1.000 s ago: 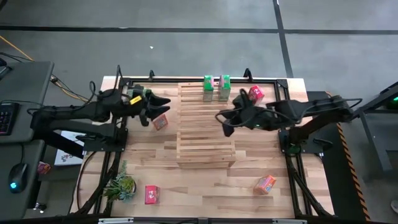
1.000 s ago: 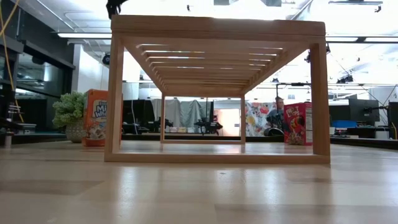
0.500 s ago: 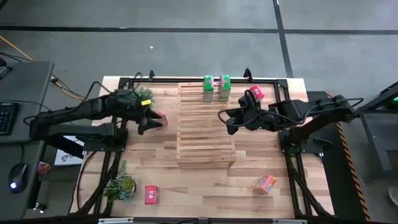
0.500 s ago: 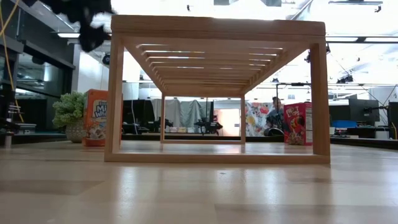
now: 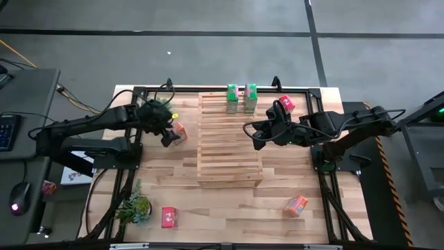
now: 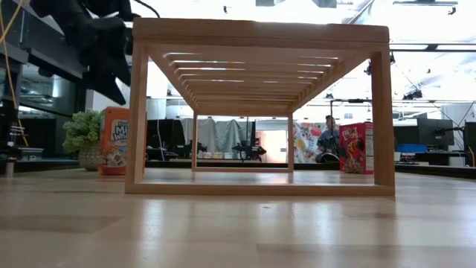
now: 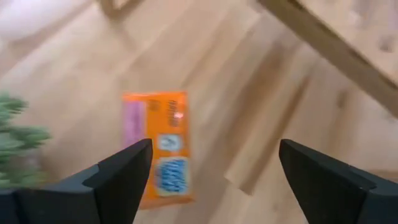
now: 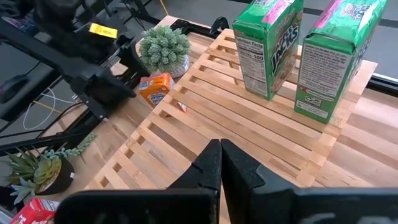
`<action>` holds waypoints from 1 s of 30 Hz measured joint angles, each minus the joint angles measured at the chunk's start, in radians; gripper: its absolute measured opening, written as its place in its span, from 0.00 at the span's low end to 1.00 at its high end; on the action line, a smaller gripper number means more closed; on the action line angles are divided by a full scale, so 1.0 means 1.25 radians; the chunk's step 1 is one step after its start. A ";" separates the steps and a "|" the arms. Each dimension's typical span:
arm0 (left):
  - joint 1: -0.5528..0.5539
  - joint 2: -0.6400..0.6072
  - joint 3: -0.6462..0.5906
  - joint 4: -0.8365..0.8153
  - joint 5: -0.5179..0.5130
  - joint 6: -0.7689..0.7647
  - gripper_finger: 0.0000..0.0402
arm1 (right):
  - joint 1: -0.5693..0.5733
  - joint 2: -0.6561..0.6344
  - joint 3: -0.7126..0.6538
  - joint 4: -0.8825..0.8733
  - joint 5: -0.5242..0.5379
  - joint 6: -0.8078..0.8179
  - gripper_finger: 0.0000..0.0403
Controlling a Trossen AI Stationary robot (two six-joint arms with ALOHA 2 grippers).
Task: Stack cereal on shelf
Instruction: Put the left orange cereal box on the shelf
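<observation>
The shelf (image 5: 229, 142) of pale slats stands mid-table. Two green cereal boxes (image 5: 232, 98) (image 5: 250, 97) stand on its top at the far end. An orange cereal box (image 5: 179, 132) stands on the table left of the shelf, beside a potted plant (image 8: 163, 48). My left gripper (image 5: 168, 136) hangs open above this box, tipped down at it; the left wrist view shows the orange box (image 7: 158, 146) between and beyond the spread fingers, untouched. My right gripper (image 5: 248, 130) is shut with nothing in it, above the shelf's right side (image 8: 219, 158).
A red box (image 5: 286, 104) stands at the far right; in the low view it (image 6: 355, 147) shows through the shelf. Near the front edge lie a red box (image 5: 168, 217) and an orange box (image 5: 296, 205). A second plant (image 5: 135, 207) stands at the near left.
My left gripper has sunk and tipped steeply downward, swinging toward the orange box left of the shelf; in the low view the arm has come down into the picture at the shelf's upper left corner. The boxes have stayed in place.
</observation>
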 joint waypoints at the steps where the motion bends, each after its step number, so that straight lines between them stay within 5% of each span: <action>1: 0.003 0.007 0.002 -0.002 -0.019 0.000 0.85 | 0.000 0.000 0.000 0.000 0.001 0.000 0.00; 6: 0.006 0.051 0.055 -0.032 -0.096 0.023 0.85 | -0.001 0.000 0.000 0.000 0.002 -0.002 0.00; 30: 0.006 0.312 0.119 -0.140 -0.117 0.063 0.83 | -0.002 0.000 0.000 -0.004 0.002 -0.002 0.00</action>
